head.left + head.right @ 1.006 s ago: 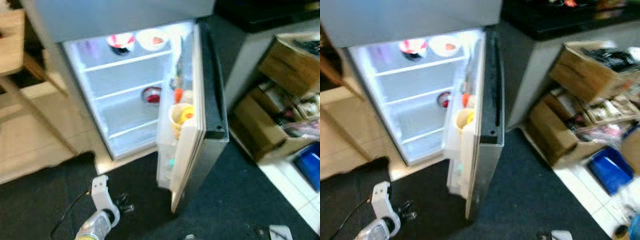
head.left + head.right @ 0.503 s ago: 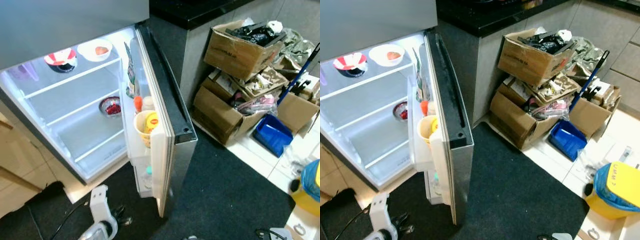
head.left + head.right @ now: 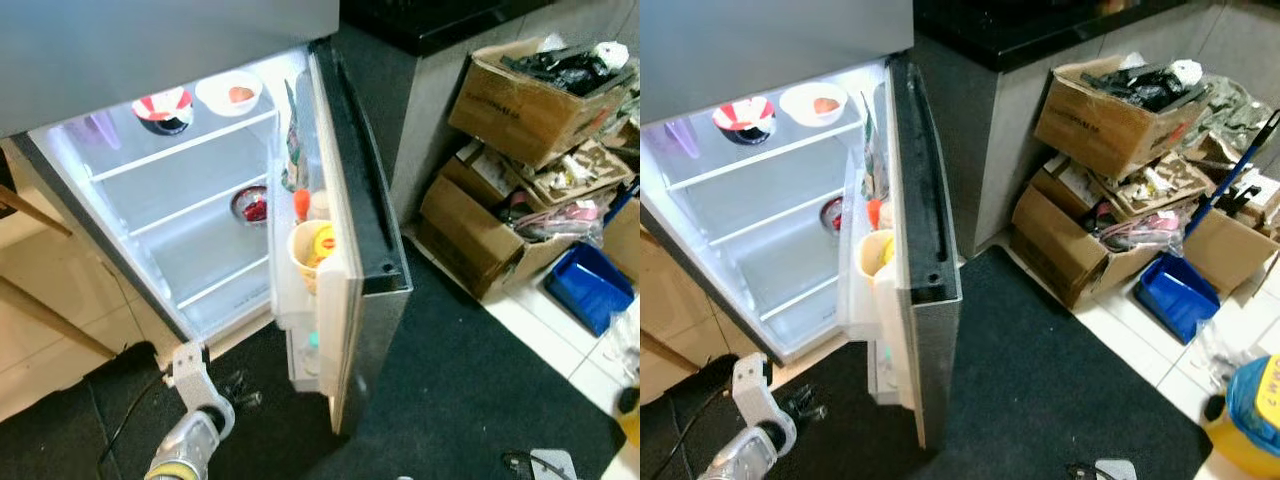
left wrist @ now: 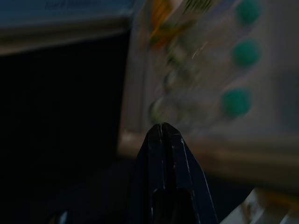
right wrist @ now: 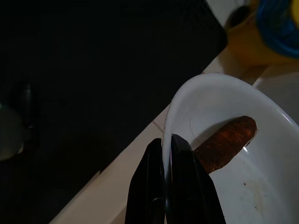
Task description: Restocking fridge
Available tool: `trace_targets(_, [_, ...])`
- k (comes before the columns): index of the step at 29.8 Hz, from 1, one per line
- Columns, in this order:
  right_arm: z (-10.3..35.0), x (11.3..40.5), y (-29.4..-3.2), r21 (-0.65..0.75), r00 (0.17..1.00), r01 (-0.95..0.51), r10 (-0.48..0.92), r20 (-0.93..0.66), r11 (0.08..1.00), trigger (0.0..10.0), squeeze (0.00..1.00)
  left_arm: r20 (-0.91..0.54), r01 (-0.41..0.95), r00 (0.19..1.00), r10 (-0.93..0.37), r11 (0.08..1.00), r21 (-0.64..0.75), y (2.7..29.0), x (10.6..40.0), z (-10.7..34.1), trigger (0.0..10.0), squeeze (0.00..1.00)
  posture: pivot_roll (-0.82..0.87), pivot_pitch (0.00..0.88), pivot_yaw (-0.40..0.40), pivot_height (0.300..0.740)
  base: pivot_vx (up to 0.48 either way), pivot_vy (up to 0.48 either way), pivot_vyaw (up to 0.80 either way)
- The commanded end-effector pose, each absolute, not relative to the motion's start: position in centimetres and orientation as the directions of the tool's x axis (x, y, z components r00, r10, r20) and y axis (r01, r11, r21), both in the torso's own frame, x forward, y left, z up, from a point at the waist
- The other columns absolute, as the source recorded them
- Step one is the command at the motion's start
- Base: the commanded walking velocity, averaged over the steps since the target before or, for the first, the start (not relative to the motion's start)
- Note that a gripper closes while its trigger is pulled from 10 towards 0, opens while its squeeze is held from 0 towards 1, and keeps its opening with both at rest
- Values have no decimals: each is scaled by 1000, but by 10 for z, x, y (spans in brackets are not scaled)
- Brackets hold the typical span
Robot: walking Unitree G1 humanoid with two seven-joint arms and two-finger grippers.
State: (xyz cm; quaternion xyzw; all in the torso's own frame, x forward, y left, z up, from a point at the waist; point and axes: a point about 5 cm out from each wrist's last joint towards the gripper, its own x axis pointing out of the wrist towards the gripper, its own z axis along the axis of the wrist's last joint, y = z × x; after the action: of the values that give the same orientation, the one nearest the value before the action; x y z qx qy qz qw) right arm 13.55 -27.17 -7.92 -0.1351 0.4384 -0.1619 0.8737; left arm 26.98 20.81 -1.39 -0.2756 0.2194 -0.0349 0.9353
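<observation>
The fridge stands open and lit, its door swung towards me. On its shelves are a red-and-white bowl, a white bowl and a small bowl of red food. The door rack holds a yellow tub and an orange-capped bottle. My left arm hangs low before the fridge. Its gripper is shut and empty, facing teal-capped bottles in the door. My right gripper is shut on the rim of a white bowl that holds a sausage.
Stacked cardboard boxes full of clutter stand to the right beside a blue bin and a blue mop handle. A yellow bucket sits at the far right. A black mat covers the floor; wooden legs stand at the left.
The whole picture has swung right and then partly back, so the camera moved. The fridge contents keep their places, but the low left arm has begun to move up and forward.
</observation>
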Motion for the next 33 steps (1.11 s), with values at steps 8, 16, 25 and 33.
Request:
trace_targets(8, [-86,119,-269,-379,525,138,-392,-755,915,10000,0,-201,-73,975,-94,720,-690,228,292,15,10000,0,-113,158,2,740,0,0,0])
trace_targets(16, [-87,118,-267,-377,525,131,-387,-758,917,10000,0,-39,131,949,-311,507,-852,190,312,34,10000,0,-115,169,4,740,0,0,0])
trace_targets(25, [-87,113,-272,-389,520,133,-398,-756,912,10000,0,35,254,873,-487,392,-884,140,318,40,10000,0,-146,172,5,740,0,0,0])
trace_targets(33, [-86,109,-275,-397,515,138,-408,-754,908,10000,0,90,325,827,-555,342,-882,123,323,50,10000,0,-166,175,8,740,0,0,0])
